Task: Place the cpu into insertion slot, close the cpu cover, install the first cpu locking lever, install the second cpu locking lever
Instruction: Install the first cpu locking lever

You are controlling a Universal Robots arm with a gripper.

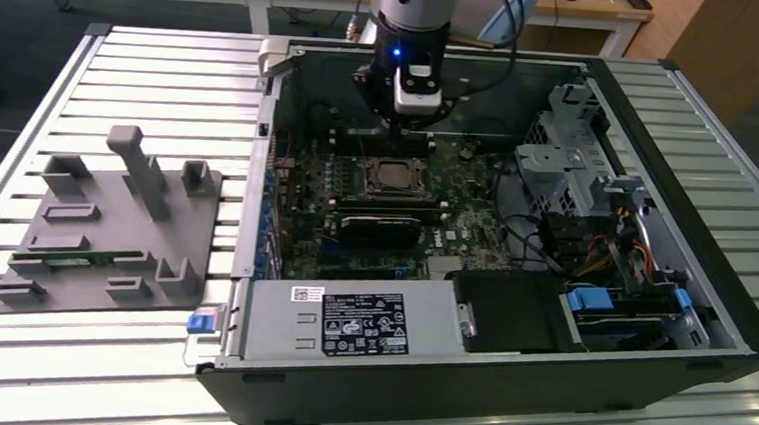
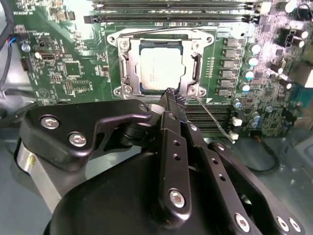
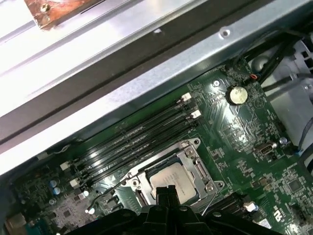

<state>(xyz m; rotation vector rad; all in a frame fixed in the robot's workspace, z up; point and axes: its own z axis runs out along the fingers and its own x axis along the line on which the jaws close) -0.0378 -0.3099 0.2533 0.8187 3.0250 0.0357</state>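
Checking progress against both wrist views. Seeing the cpu (image 2: 161, 68) seated flat inside the insertion slot (image 2: 117, 40) on the motherboard (image 2: 63, 63), silver top up and square to the rim, so calling step one done. Seeing the cpu cover (image 2: 128, 68) lowered around the chip too, metal top visible through the window. Judging step two done or close to it, but cannot confirm full flatness from these angles. Counting only one lever as installed. Spotting one thin wire lever (image 2: 215, 120) slanting free off a socket corner across the near memory slots (image 2: 208, 128) in the second wrist view. Spotting a second wire lever (image 3: 112, 186) latched down on the opposite side, toward the other memory slots (image 3: 132, 142), in the first wrist view. Reading only the slanting one as unlatched, so step three done and step four not yet done. Finding the gripper (image 1: 414, 123) low inside the open computer case (image 1: 501, 401) in the exterior view, just behind the socket. In the second wrist view, placing its tip just beside the socket corner at the root of the slanting lever. Reading the fingers (image 2: 171, 95) as pressed together, nothing clamped between. Cannot tell whether touching lever or cover, or just clear of both.
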